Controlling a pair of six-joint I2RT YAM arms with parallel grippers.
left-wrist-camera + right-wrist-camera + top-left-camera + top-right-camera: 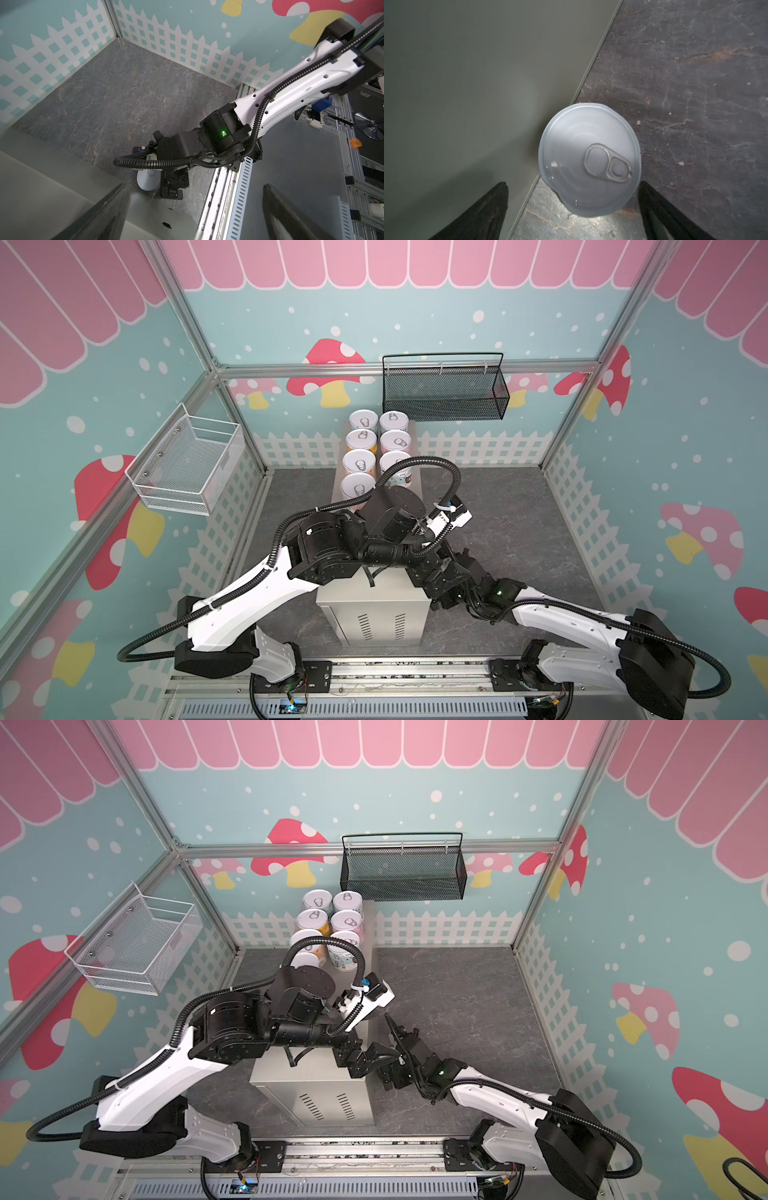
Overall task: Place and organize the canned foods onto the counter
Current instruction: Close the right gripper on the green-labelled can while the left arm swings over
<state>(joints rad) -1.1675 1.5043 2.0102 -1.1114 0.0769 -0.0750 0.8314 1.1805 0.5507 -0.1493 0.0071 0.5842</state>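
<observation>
Seven short round cans with white pull-tab lids [360, 440] stand on the flat top of the tall beige-grey metal counter [374, 614]. They are packed at its far end, away from the vent slots. Four run along the left edge and three along the right edge, side by side in pairs. Yellow, orange, pink and pale blue labels show on their sides.

The eighth can [589, 160], also white-lidded with a grey pull tab, stands upright on the dark grey marbled floor [519, 497]. It is just beside the counter's right long wall, towards the vented end. Whether it touches the wall cannot be told, and its label is hidden.

The left arm [249, 593] rises from its base at the near left. It folds at the elbow above the counter top and lays its black forearm across the top towards the right edge. The left gripper [194, 185] hangs there with its fingers spread wide and nothing between them. One finger is over the top and the other is out past the edge.

The right arm [561, 614] leans in from the near right and bends its wrist downwards beside the counter. The right gripper [572, 182] points at the floor above the eighth can. Its fingers are released and stand wide on either side of the lid without gripping it.
</observation>
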